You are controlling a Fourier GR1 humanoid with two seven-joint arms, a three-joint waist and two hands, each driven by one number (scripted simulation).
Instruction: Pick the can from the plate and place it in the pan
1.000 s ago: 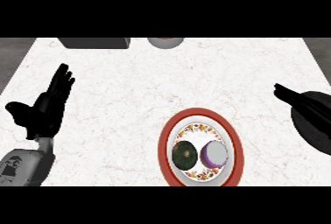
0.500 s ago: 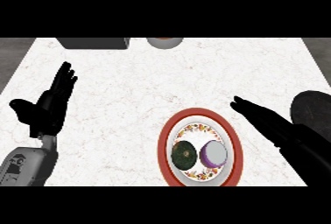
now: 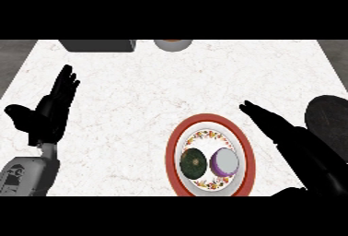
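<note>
A purple can with a grey top (image 3: 225, 163) stands on the right half of a red-rimmed, flower-patterned plate (image 3: 211, 118), next to a dark green round item (image 3: 194, 162). The black pan (image 3: 331, 119) lies at the counter's right edge, partly hidden by my right forearm. My right hand (image 3: 282, 132) is open, its straight fingers pointing up-left just right of the plate and apart from the can. At the left side my left hand (image 3: 51, 113) rests open with fingers up.
At the counter's far edge sit a dark grey block (image 3: 98, 45) and a small pale bowl (image 3: 172, 44). White marbled counter stretches between my left hand and the plate.
My right hand has stretched out leftward from the right edge to beside the plate, uncovering the pan. The left hand has barely shifted. Can and plate have not moved.
</note>
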